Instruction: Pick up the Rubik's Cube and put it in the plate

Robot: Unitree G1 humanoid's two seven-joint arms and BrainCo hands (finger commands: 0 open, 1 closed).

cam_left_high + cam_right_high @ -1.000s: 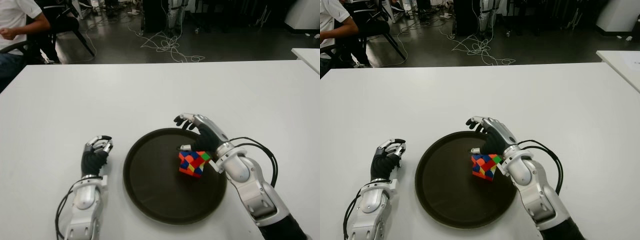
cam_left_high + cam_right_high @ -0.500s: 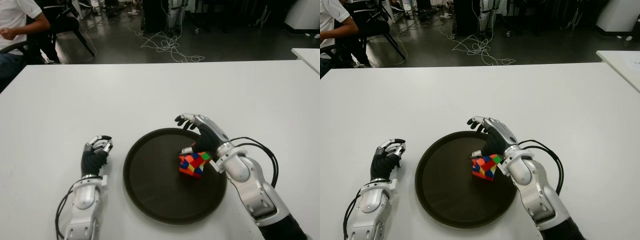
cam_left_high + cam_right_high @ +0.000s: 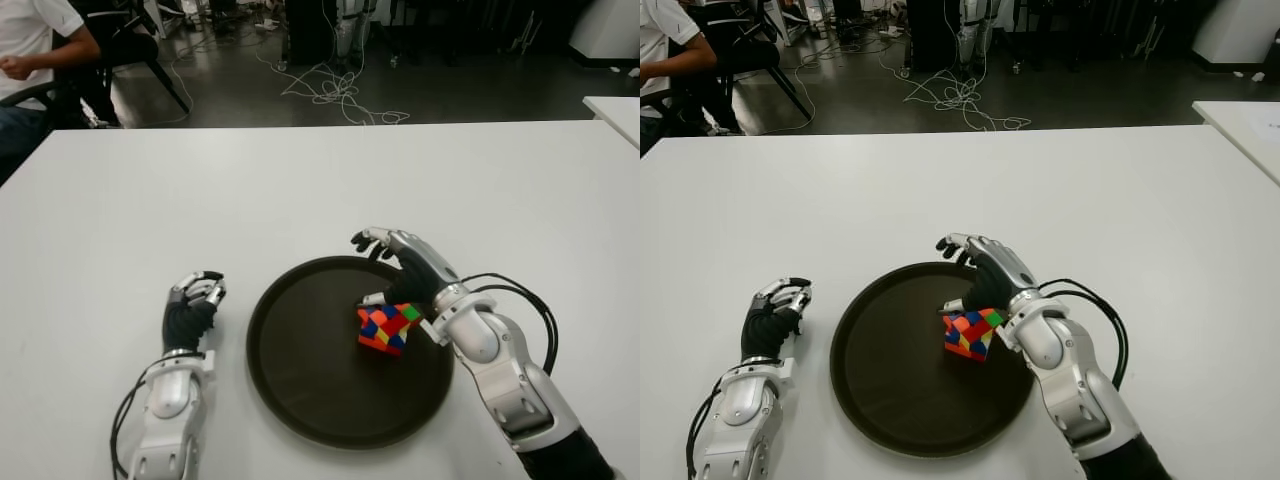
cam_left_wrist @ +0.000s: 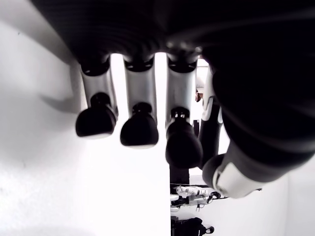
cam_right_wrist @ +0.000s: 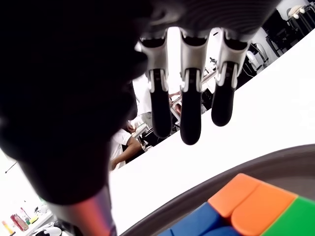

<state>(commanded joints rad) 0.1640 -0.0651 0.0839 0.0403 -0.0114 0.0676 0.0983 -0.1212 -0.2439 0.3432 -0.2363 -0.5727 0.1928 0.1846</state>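
Far left, beyond the white table (image 3: 300,180), a seated person in a white shirt (image 3: 35,40) w/ a dark chair next to them. No readable writing, brand or label anywhere in view.

Left hand (image 3: 192,305) shows on the near-left part of the table, just left of the plate, apart from its rim. Black palm, silver finger segments, black tips. In the left wrist view its fingers (image 4: 139,129) curl down side by side w/ the thumb close, nothing between them; closed but empty.

Centre-near: round dark brown plate (image 3: 290,370), shallow raised rim, flat on the table. The multicoloured Rubik's Cube (image 3: 388,328) (red, blue, orange, green, yellow squares) is inside the plate, right of its centre, near the right rim. It looks tilted, one corner toward the plate's middle. Can't tell if it sits flat on the plate or leans on the hand.

Right hand (image 3: 408,268) is over the plate's far-right rim, just behind and right of the cube. Fingers (image 5: 190,105) extended and apart, reaching toward the far side, not wrapped round the cube; the right wrist view shows them straight w/ the cube's orange, blue and green faces below the palm. Thumb tip is close to the cube's top far edge; contact unclear. Black cable (image 3: 520,300) loops off the right forearm.

Far centre, past the table edge: tangled white cables on a dark floor (image 3: 335,95).
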